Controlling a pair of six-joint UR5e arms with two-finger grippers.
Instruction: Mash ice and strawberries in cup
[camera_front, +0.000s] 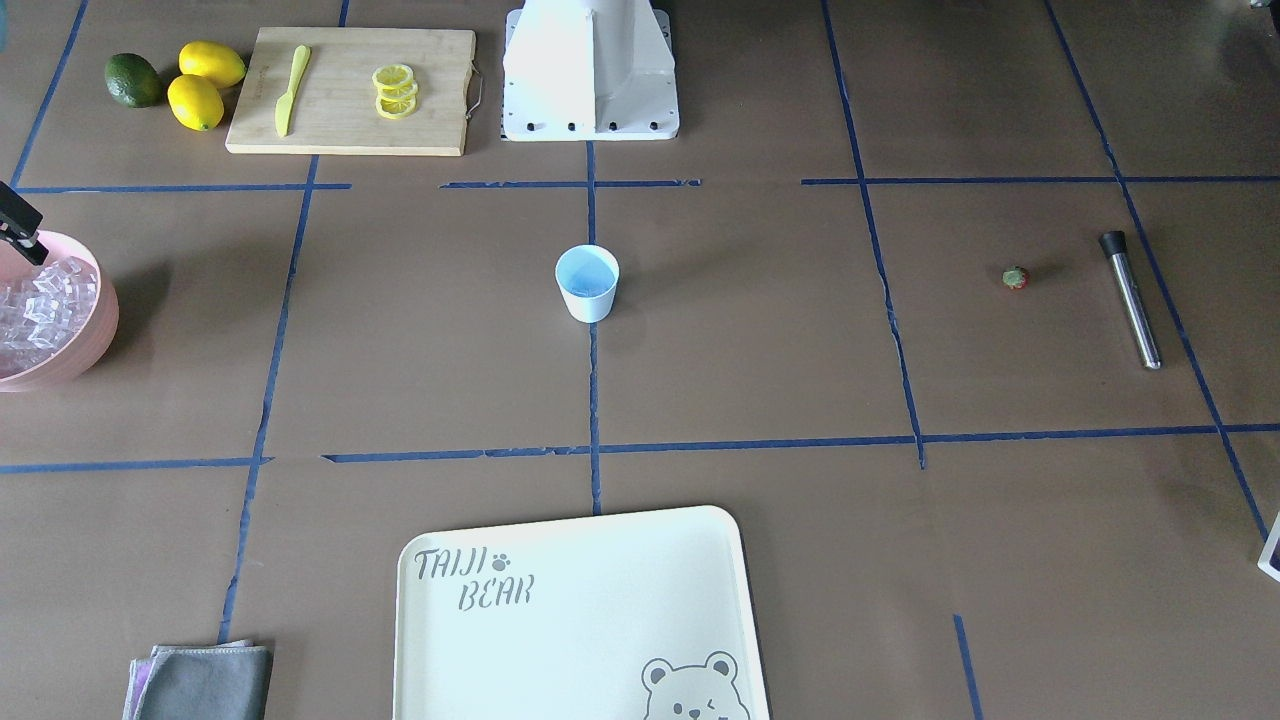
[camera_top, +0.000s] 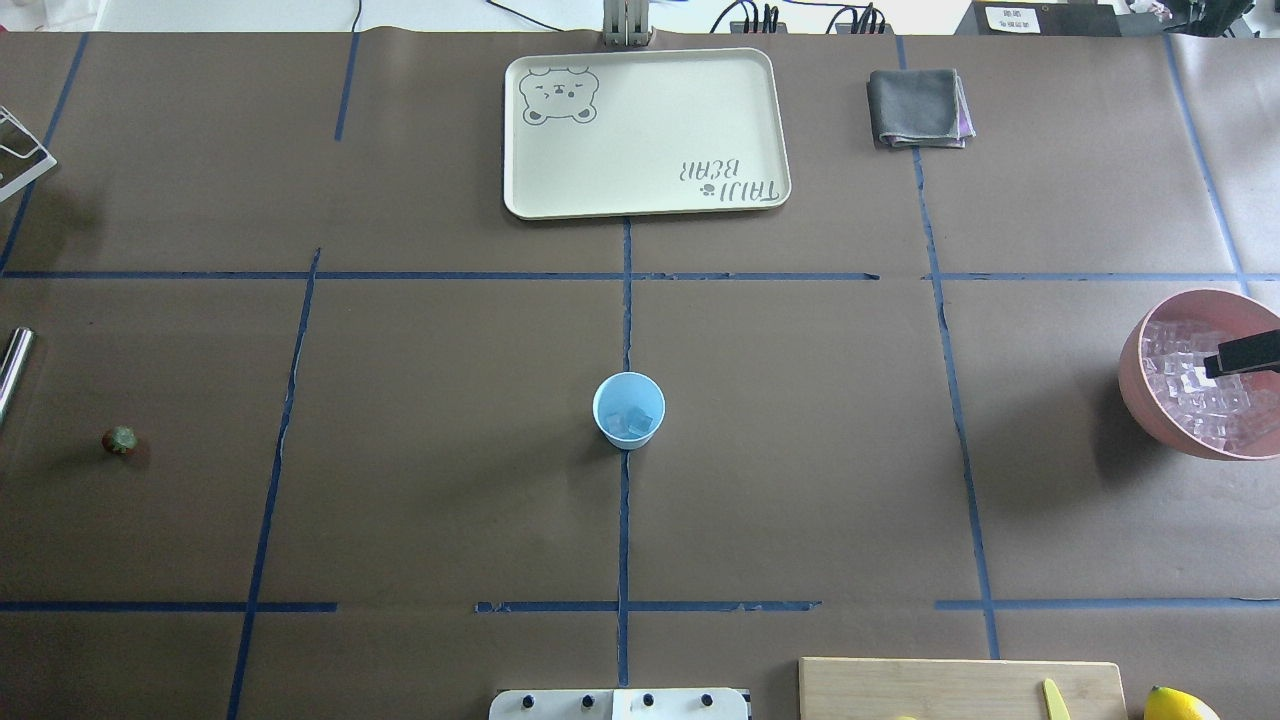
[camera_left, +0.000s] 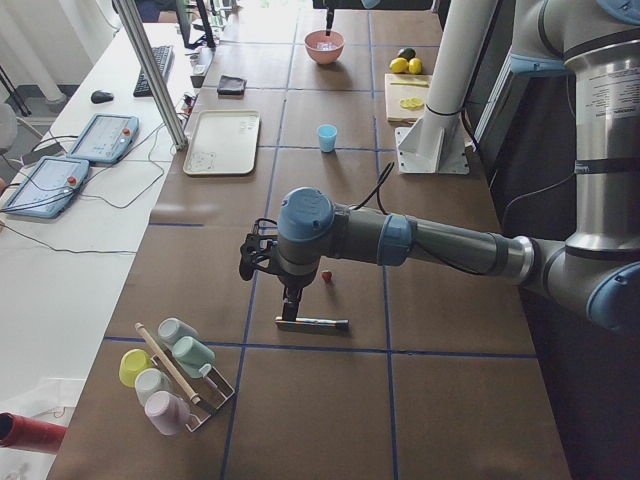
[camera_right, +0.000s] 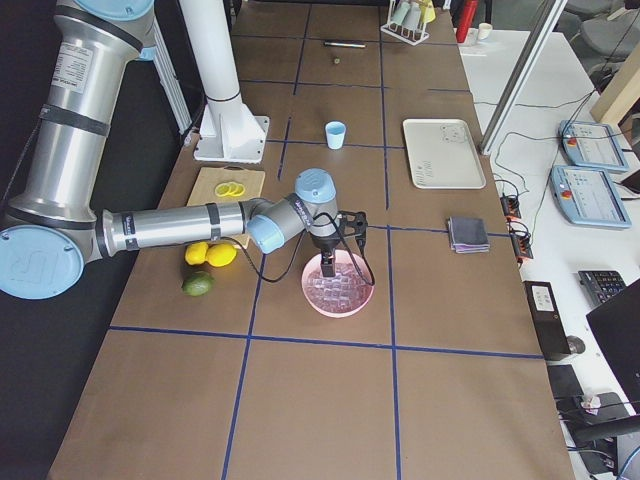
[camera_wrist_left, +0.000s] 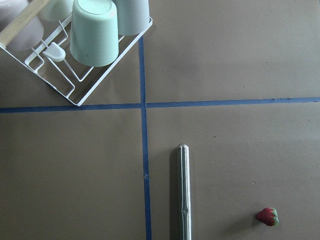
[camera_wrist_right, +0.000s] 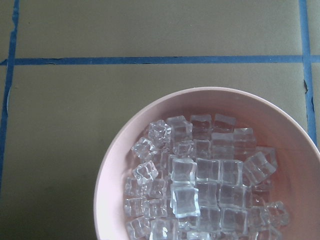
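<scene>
cup (camera_front: 587, 285) light-blue | strawberry (camera_front: 1016, 278) red, green cap | bowl (camera_wrist_right: 111, 172) pink | ice (camera_wrist_right: 196, 172) clear | tray (camera_front: 590, 620) cream

Rig body, as it reads on my remote screens.

1. Left arm (camera_left: 440, 240): silver-grey round tubes, light-blue joint caps (camera_left: 305, 212), dark seam rings. The small dark lettering (camera_left: 603, 100) on the upper tube is too small for me to read. A black cable (camera_left: 383, 180) arcs off the forearm. Left tool (camera_left: 293, 300): black.
2. Right arm (camera_right: 170, 225): same finish. Black cables (camera_right: 352, 240) loop at the wrist. Right tool (camera_right: 327, 268): black.
3. Pedestal (camera_front: 590, 70): white column on a flanged foot plate, with dark bolts (camera_front: 572, 127) along its edge.
</scene>
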